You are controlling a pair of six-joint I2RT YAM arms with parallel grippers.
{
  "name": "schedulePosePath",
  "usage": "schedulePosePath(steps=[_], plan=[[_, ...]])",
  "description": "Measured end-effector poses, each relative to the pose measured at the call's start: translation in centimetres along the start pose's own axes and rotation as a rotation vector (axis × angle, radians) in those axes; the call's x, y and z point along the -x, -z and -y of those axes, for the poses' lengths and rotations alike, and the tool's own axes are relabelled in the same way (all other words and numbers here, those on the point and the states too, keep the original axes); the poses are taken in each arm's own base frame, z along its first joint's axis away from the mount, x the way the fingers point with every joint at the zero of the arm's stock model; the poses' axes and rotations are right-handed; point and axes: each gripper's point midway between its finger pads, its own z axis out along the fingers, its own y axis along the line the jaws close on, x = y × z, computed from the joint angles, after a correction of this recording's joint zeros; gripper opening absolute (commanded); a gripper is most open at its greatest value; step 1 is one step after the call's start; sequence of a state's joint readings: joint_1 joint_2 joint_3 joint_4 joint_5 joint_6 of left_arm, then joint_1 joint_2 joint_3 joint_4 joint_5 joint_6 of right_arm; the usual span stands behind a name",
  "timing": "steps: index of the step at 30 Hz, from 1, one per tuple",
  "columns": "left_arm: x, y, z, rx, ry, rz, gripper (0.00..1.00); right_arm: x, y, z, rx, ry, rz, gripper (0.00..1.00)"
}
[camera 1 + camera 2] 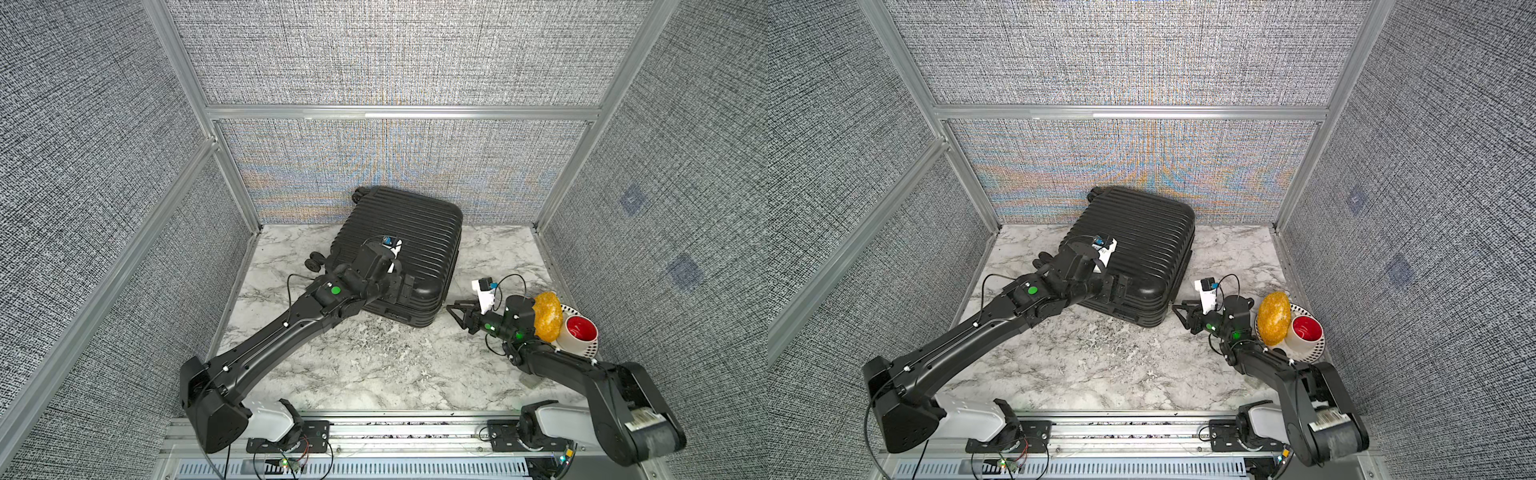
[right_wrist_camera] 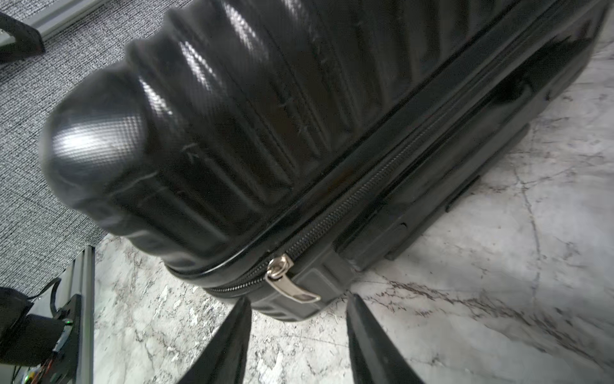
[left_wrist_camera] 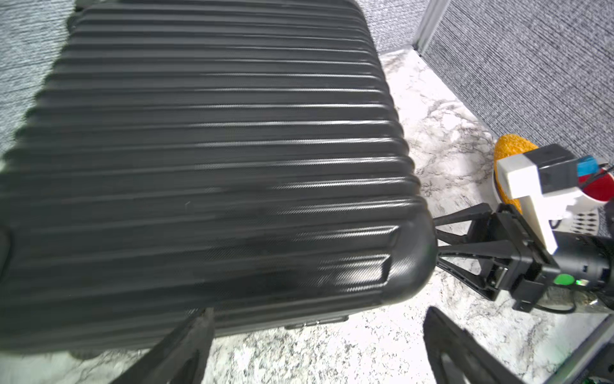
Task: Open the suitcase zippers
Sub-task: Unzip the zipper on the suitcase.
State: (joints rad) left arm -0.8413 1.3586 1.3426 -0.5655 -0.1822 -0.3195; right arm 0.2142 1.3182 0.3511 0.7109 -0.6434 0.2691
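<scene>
Seen: right gripper [image 2: 299, 299] is parted, nothing held, tips just short of the silver zipper pull [image 2: 292, 286] at the suitcase [image 1: 407, 232] corner. The left gripper [image 3: 317, 312] is spread wide over the shell, empty.

A grey-veined marble tabletop [image 1: 374, 374] lies evenly lit. Grey woven fabric panels [image 1: 395, 54] in aluminium framing [image 1: 399, 112] rise behind and beside it; an aluminium rail [image 1: 415, 430] lines its near edge.

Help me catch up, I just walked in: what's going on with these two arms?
They are working on a closed suitcase lying flat on the marble table. The left gripper sits open at its near edge. The right gripper, jaws apart, points at the silver zipper pull at the near corner without gripping it.
</scene>
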Motion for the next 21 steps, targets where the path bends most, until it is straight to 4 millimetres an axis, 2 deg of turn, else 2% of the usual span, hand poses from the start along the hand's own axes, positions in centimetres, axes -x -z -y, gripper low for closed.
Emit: schedulePosePath(steps=[5,11,18,21], plan=[[0.4,0.6,-0.9,0.025,0.018,0.022,0.99,-1.2,-1.3,0.1,0.060,0.044,-0.056,0.51],[0.2,0.5,-1.0,0.030,0.021,0.017,0.99,-1.1,-2.6,0.2,0.119,0.098,-0.078,0.51],[0.0,0.4,-1.1,0.032,0.020,0.013,1.00,-1.5,-3.7,0.0,0.167,0.123,-0.091,0.37],[-0.2,0.5,-1.2,0.035,0.019,0.011,0.99,-2.0,-4.0,-0.8,0.188,0.130,-0.098,0.35]])
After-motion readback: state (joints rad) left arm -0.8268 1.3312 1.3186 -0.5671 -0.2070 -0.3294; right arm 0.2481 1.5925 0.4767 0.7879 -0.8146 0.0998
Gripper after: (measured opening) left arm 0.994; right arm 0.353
